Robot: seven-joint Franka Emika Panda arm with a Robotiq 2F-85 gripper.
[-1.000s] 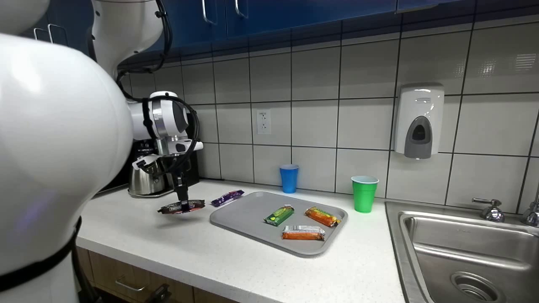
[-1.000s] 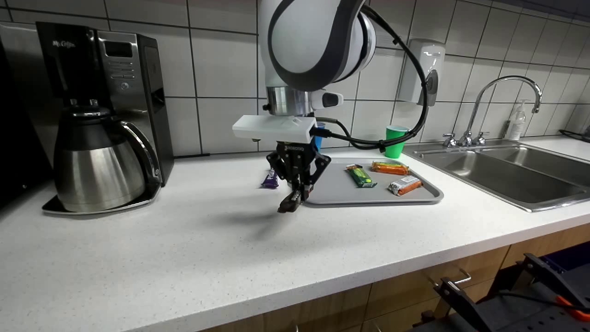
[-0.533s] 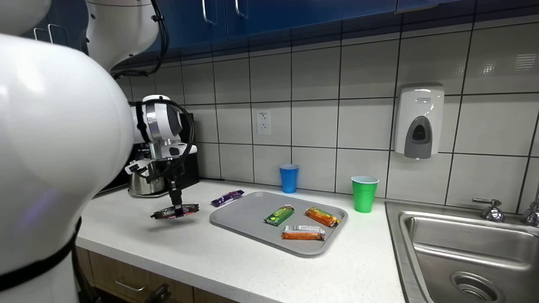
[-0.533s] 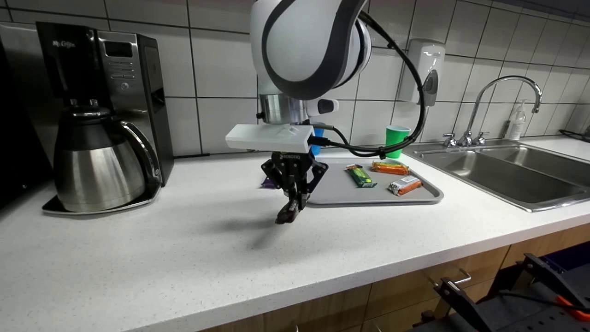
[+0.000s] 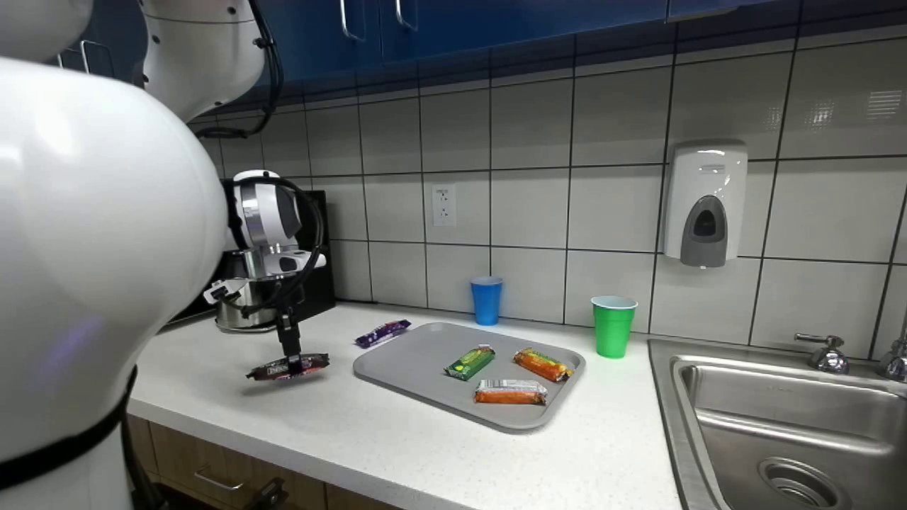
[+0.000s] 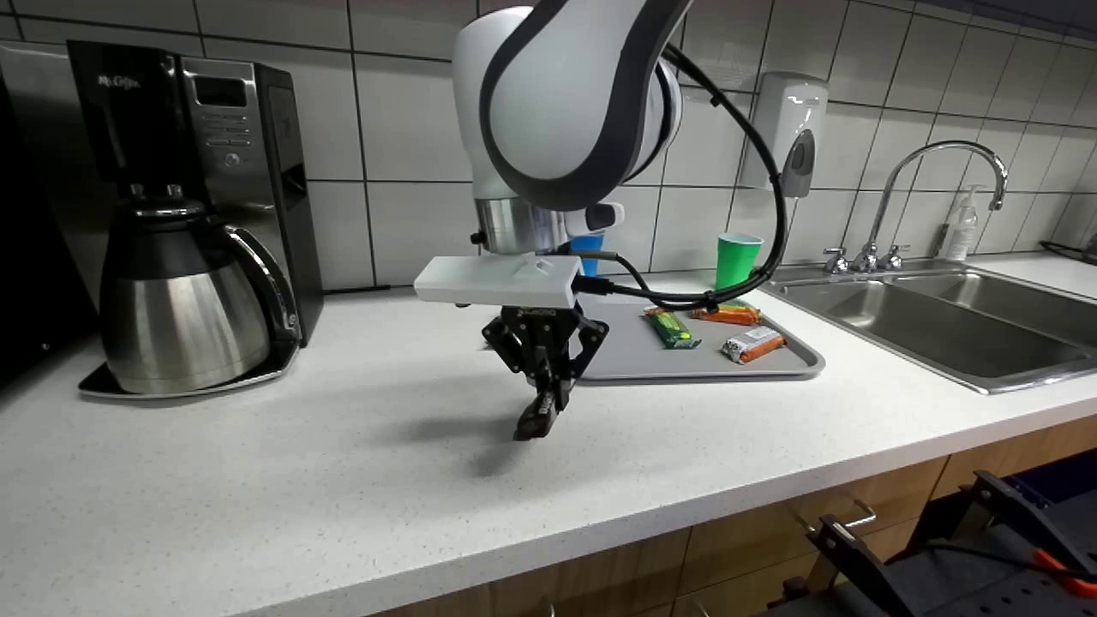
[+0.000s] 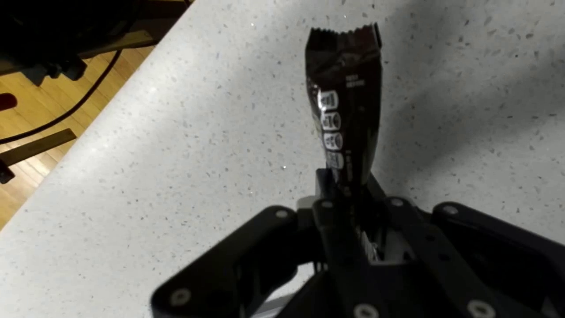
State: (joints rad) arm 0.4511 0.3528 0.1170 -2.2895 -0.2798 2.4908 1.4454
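Observation:
My gripper (image 5: 293, 365) is shut on a dark brown wrapped bar (image 5: 312, 363), gripped near its middle. It holds the bar a little above the white counter, with a shadow below. In the wrist view the dark wrapper (image 7: 346, 97) sticks out beyond the fingertips (image 7: 351, 183). In an exterior view the gripper (image 6: 551, 403) points down, with the bar's end (image 6: 533, 425) toward the camera. A purple bar (image 5: 382, 333) lies on the counter beside the grey tray (image 5: 414, 358). On the tray lie a green bar (image 5: 470, 362), an orange bar (image 5: 542, 365) and a white-and-orange bar (image 5: 510, 392).
A blue cup (image 5: 486, 301) and a green cup (image 5: 613, 327) stand behind the tray by the tiled wall. A steel sink (image 5: 666, 411) lies beyond the tray. A coffee maker (image 6: 231, 171) with a steel carafe (image 6: 184, 317) stands at the opposite end. The counter's front edge (image 6: 686, 523) is near.
My gripper has lowered with the brown bar held in it and moved away from the tray, toward the counter's front. The other bars, tray and cups have not moved.

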